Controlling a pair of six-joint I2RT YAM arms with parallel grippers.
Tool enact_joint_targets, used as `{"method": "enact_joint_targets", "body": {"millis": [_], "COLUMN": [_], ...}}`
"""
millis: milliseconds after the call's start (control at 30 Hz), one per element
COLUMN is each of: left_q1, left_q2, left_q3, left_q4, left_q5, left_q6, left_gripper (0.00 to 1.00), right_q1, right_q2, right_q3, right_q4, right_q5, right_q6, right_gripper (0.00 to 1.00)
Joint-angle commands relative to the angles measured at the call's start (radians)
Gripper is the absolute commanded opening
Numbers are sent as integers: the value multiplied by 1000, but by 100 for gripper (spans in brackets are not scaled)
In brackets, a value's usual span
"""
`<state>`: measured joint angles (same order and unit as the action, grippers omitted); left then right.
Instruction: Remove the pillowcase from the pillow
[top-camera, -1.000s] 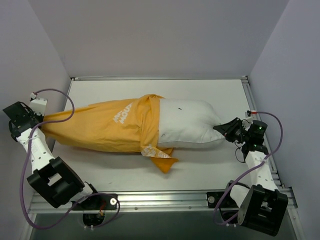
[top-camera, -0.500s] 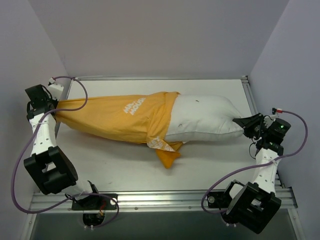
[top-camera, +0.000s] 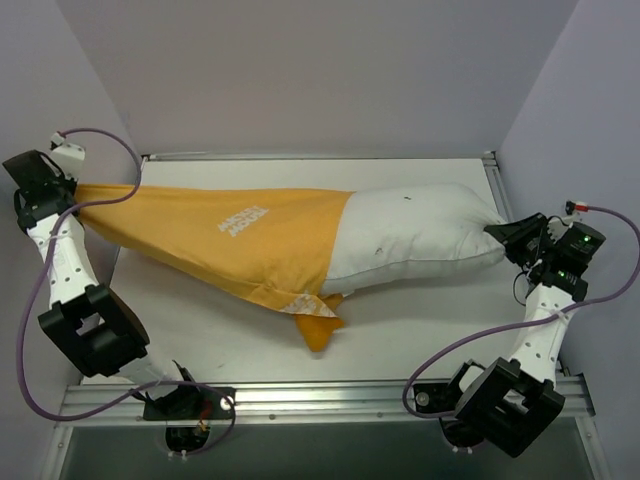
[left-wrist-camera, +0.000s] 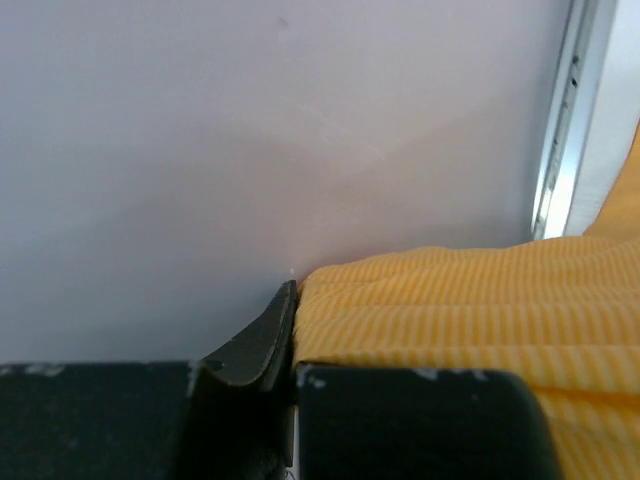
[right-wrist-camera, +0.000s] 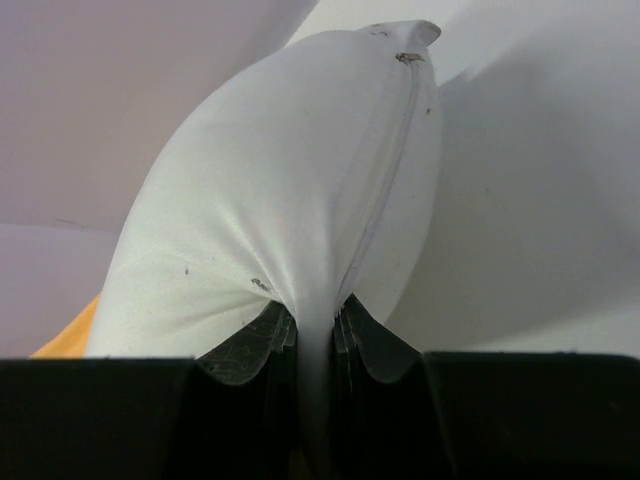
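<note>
Where the white table (top-camera: 420, 330) ends, pale lilac walls (top-camera: 300, 70) close it in at the far side and at both sides, and a metal rail (top-camera: 320, 157) runs along the far edge. From above, the pillowcase (top-camera: 200, 235) is stretched tight from the left gripper (top-camera: 75, 197), which is out past the left table edge, to the middle of the pillow (top-camera: 420, 235). The right half of the pillow is bare.

The right gripper (top-camera: 503, 232) is closed on the pillow's right end. Only its wrist camera shows both fingers (right-wrist-camera: 250, 345) pinching the white cloth beside a zipper seam (right-wrist-camera: 385, 160). The left wrist camera shows one fingertip (left-wrist-camera: 270, 335) against the orange fabric and the other is hidden, so this gripper seems clamped on the pillowcase.

White letters on the pillowcase are too small to read.
</note>
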<state>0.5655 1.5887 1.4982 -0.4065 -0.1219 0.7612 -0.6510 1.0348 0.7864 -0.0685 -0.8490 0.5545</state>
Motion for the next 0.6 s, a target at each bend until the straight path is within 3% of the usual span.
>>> {"method": "enact_joint_targets", "body": {"millis": [0, 67, 133, 167, 200, 300, 367, 500, 567], "left_q1": [51, 34, -8, -30, -62, -223, -304, -320, -360], "left_q2": [-59, -88, -145, -168, -188, -223, -201, -145, -147], "left_q3": [129, 154, 154, 136, 97, 65, 76, 145, 134], "left_q4": [218, 155, 33, -1, -73, -313, -449, -688, -782], "left_q5": [-87, -21, 195, 258, 336, 430, 542, 792, 849], "left_q6": [-17, -45, -48, -42, -34, 52, 102, 66, 139], "left_gripper": [2, 2, 16, 30, 57, 96, 94, 94, 94], "right_q1": [-55, -55, -46, -38, -17, 31, 53, 82, 90], "right_q2": [-1, 2, 10, 8, 2, -19, -22, -27, -27], "right_q3": [123, 132, 119, 111, 96, 83, 82, 83, 77], "right_q4": [134, 144, 176, 196, 196, 167, 151, 148, 154], "right_q5": [177, 170, 136, 128, 131, 157, 162, 160, 157], "right_q6": [-51, -50, -13, -4, -5, -33, -48, -48, -44], "right_gripper": [0, 0, 0, 0, 0, 0, 0, 0, 0]}}
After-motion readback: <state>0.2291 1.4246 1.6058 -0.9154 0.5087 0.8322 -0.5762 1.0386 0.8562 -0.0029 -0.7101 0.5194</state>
